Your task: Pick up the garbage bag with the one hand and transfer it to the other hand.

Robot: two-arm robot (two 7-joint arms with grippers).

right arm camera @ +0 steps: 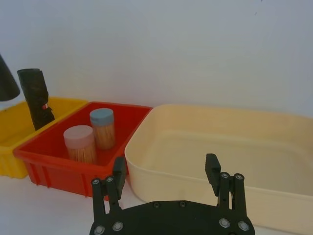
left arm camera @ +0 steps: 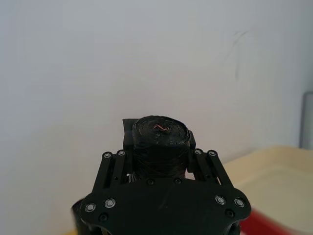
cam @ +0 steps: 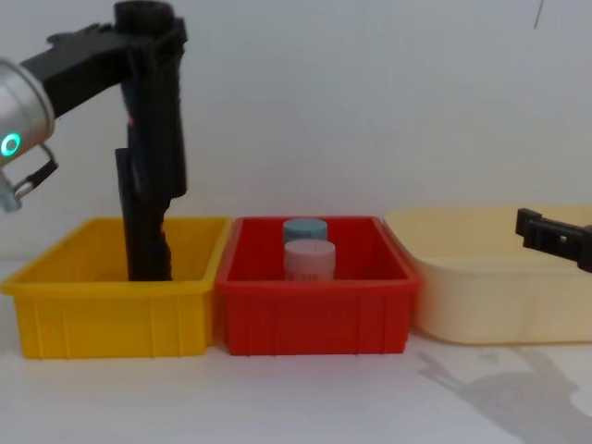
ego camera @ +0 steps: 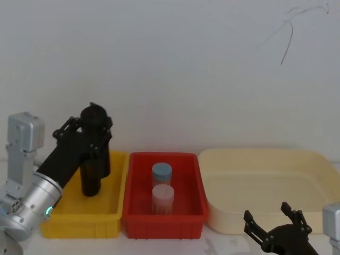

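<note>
Above the yellow bin [cam: 111, 324], your left end effector [cam: 153, 37] clamps the garbage bag [cam: 165, 139] upright.
Well right of that bin, your right end effector [ego camera: 268, 218] sits low, fingers spread.

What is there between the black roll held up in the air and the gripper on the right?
In the chest view, between the garbage bag and the right gripper stands a red bin holding two lidded jars, then part of the cream tub.

Garbage bag [ego camera: 102, 156]: black crinkled roll, roughly cylindrical, upright, raised at left of head view. Clamped near top end by left gripper [ego camera: 94, 123]. Right gripper [ego camera: 267, 217]: low at lower right corner, fingers spread apart.
</note>
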